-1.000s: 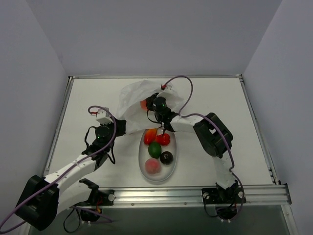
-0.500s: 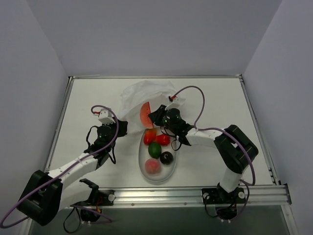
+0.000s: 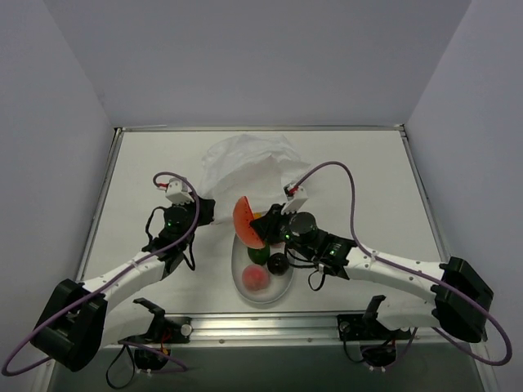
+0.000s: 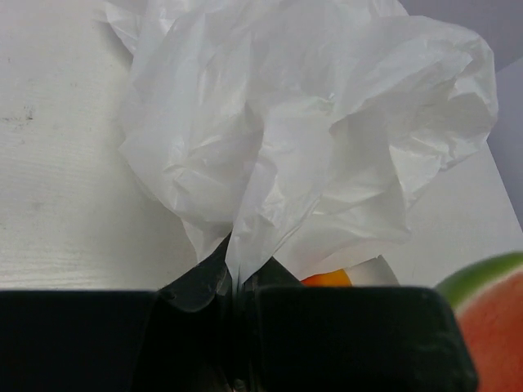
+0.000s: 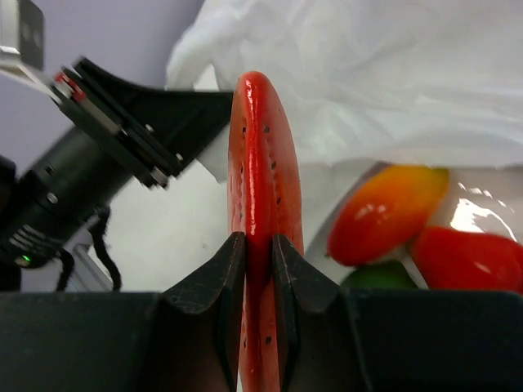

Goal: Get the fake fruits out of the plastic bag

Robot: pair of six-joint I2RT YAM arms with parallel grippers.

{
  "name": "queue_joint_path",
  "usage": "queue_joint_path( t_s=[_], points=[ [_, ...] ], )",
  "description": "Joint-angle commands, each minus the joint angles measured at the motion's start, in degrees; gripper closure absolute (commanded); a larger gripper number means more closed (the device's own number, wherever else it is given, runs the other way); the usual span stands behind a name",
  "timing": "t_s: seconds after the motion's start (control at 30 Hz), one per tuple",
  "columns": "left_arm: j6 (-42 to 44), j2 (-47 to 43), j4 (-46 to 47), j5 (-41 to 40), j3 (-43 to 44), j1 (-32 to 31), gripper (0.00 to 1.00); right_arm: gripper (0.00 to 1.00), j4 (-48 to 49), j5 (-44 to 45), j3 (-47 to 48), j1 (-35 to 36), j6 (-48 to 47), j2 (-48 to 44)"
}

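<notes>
right wrist: watermelon slice stands clamped inside right gripper; left gripper pinches plastic bag.

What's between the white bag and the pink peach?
Seen from the top camera: the watermelon slice, pinched in the right gripper, then a green fruit.

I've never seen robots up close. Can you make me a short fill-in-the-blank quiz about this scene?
1. The right end effector grips a glossy red plastic watermelon slice with a ____ rind.
2. The left end effector pinches a crinkled, translucent ____ plastic bag.
3. On the smooth white oval plate, a dark round plum lies beside a ____ peach.
Missing words: green, white, pink.
</notes>
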Motion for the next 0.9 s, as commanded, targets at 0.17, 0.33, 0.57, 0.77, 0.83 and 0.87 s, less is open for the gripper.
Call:
queue_joint_path(
  t_s=[0.17, 0.33, 0.57, 0.77, 0.83, 0.87],
  points=[
    [1.5, 0.0, 0.6, 1.3, 4.1, 0.2, 0.98, 1.0, -20.7, 16.3, -5.0, 8.8, 1.2, -14.6],
    [1.9, -0.2, 0.2, 1.4, 3.8, 0.1, 0.98, 1.0, -24.6, 22.3, -5.4, 13.8, 3.7, -14.5],
    [2.5, -0.8, -0.4, 1.3, 3.4, 0.1, 0.98, 1.0, -25.2, 28.9, -2.8, 18.8, 3.7, -7.5],
    [2.6, -0.9, -0.6, 1.3, 3.4, 0.2, 0.98, 0.94, -25.5, 32.6, -1.6, 20.9, 2.9, -5.3],
    [2.6, -0.8, -0.6, 1.3, 3.4, 0.2, 0.98, 0.92, -25.8, 33.8, -1.5, 21.0, 2.8, -5.8],
    [2.6, -0.7, -0.5, 1.3, 3.3, 0.1, 0.98, 0.83, -25.8, 34.1, -1.5, 21.0, 2.8, -5.9]
  ],
)
